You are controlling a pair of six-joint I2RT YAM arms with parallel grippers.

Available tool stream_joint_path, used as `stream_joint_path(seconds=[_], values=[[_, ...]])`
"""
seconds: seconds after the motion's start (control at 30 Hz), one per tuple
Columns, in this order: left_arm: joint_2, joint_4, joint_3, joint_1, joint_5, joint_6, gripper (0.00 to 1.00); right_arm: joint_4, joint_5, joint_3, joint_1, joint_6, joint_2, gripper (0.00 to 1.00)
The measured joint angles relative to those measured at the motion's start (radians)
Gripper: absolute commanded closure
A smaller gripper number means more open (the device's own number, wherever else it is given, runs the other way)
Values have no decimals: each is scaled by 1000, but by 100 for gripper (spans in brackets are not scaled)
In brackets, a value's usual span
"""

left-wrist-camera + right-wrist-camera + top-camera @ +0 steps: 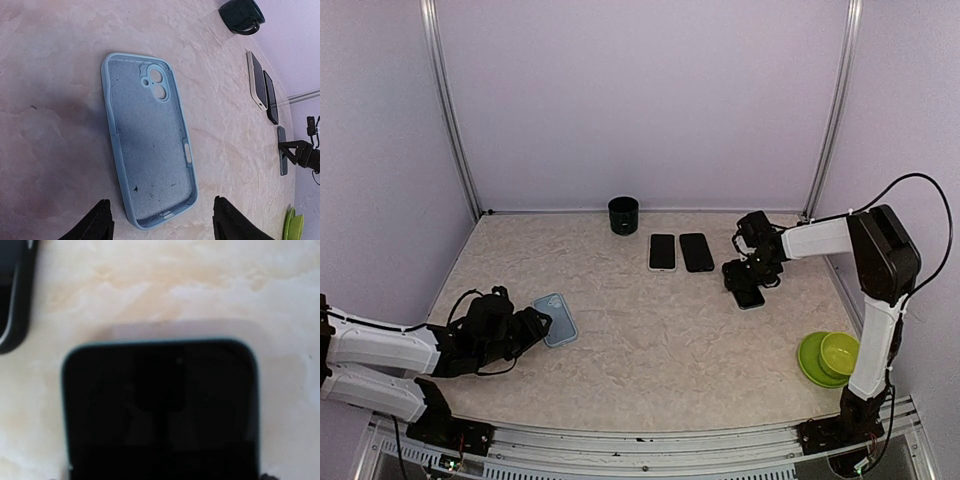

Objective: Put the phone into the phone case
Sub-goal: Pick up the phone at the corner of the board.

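Blue phone case (147, 140) lies between the wide-open jaws of the left gripper (161, 202). The right gripper (745, 284) is over the phone (160, 410); I cannot tell about its jaws. Beige desk (650, 345).

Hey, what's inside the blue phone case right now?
Nothing: the blue phone case lies open side up and empty, showing only its speckled lining and the camera cutout. Whatever is beneath the case, against the table, is covered.

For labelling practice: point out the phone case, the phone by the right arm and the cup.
phone case (150, 145), left wrist view, its inner floor.
phone (160, 405), right wrist view, its dark screen.
cup (623, 215), top view, its side wall.
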Motion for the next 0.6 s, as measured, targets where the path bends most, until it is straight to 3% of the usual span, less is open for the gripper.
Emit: stream_joint_path(seconds=[0.33,0.6], values=[[18,1,0,0,3,0,33,-8,-3,20,4,-14,13,32],[18,1,0,0,6,0,33,-10,21,21,17,-21,10,33]])
